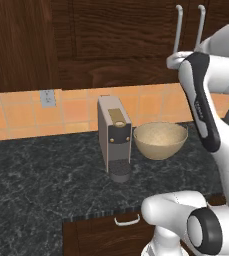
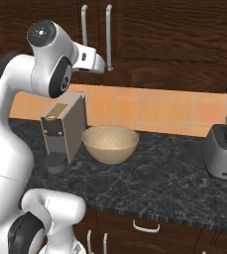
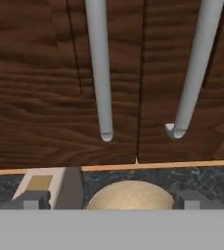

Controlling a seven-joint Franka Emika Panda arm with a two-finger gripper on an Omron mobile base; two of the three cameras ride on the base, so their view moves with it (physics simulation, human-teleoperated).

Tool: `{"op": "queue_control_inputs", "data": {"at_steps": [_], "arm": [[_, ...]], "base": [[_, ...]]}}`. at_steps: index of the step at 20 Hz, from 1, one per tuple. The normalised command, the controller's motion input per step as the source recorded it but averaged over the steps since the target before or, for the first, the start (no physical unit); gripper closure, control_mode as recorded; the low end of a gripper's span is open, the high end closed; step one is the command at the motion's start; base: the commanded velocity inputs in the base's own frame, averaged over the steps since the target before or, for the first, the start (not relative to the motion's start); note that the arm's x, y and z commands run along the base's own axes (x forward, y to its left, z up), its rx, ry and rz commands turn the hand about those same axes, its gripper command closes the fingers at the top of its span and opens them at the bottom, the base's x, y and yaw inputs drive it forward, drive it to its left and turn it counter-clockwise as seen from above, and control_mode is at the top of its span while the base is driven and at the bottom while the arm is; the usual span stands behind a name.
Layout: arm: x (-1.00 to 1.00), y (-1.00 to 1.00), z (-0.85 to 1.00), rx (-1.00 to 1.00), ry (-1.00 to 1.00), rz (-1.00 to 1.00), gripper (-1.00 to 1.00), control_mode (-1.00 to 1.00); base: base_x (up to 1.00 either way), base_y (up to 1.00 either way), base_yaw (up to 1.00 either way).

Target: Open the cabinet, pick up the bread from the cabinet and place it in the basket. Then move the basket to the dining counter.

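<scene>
The cabinet [image 1: 126, 30] [image 2: 159, 34] [image 3: 35, 97] is shut, its two dark doors meeting between two long pale grey handles [image 3: 100, 68] [image 3: 195, 68]. My gripper [image 3: 111, 201] [image 2: 99, 64] is open and holds nothing. It hovers just in front of the lower ends of the handles, touching neither. The tan basket [image 1: 160, 140] [image 2: 110, 143] [image 3: 130, 194] stands with nothing in it on the black granite counter, below the gripper. The bread is hidden behind the doors. The dining counter is out of view.
A grey coffee machine [image 1: 114, 137] [image 2: 63, 131] stands right beside the basket on its left. A toaster [image 2: 224, 151] sits at the far right of the counter. A wall socket [image 1: 47, 97] is on the orange tiles. Drawers with small handles [image 1: 127, 220] run under the counter.
</scene>
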Motion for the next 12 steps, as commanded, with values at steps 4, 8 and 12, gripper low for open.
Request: {"op": "queue_control_inputs", "data": {"at_steps": [4,8,12], "arm": [[0.15,-0.12,0.14,0.12,-0.21,-0.12,-1.0,-1.0],[0.38,0.0,0.57,0.13,-0.04,-0.08,-1.0,-1.0],[0.23,0.0,0.42,0.22,0.0,0.0,-1.0,-1.0]], "base": [[0.0,0.0,0.0],[0.0,0.0,0.0],[0.0,0.0,0.0]]}}
